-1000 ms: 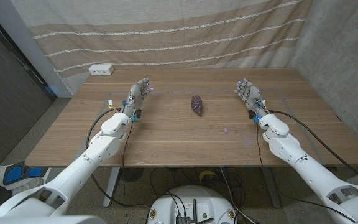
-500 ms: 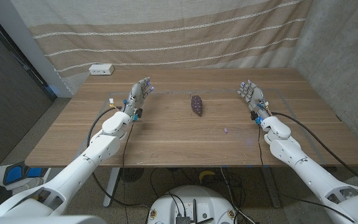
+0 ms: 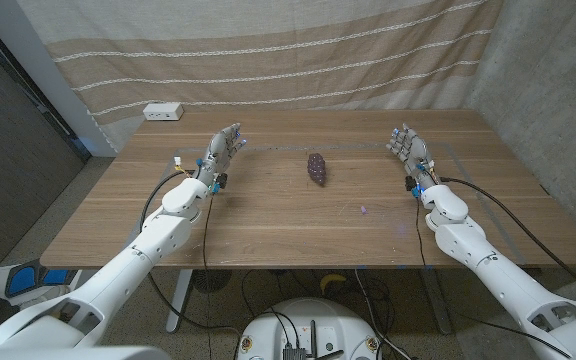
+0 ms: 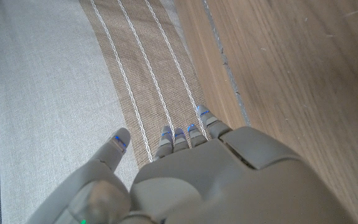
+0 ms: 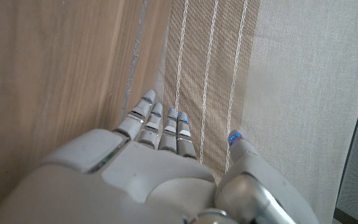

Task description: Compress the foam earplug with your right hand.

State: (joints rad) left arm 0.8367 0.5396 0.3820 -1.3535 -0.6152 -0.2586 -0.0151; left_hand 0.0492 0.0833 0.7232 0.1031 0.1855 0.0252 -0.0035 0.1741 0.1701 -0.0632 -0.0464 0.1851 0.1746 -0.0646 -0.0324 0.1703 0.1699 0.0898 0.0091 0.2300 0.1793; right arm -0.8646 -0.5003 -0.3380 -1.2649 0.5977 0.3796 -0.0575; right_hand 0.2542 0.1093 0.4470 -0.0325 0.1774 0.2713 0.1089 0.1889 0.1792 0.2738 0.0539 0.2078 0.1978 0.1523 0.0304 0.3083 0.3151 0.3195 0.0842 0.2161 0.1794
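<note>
Two arms of mine reach over the wooden table (image 3: 268, 215), which is the largest item on record; behind its far edge hangs a striped beige curtain (image 3: 268, 50). My left arm (image 3: 158, 240) enters from the near left corner and my right arm (image 3: 468, 245) from the near right corner, each trailing a black cable. My left hand (image 3: 223, 150) stands toward the far left part of the table, fingers extended and apart, holding nothing; the left wrist view confirms the fingers (image 4: 185, 134) straight, with the thumb set off to one side. My right hand (image 3: 406, 148) stands toward the far right part, likewise spread and holding nothing, and the right wrist view shows its fingers (image 5: 160, 127) straight and pointing at the curtain. A white box (image 3: 162, 112) sits at the far left corner of the table. Between the two hands, slightly toward the far side of the table's middle, lies a small dark purple object (image 3: 316, 168), well apart from both hands; it looks like a small bunch of grapes. A tiny pale purple speck (image 3: 365, 210) lies nearer, toward my right arm.
</note>
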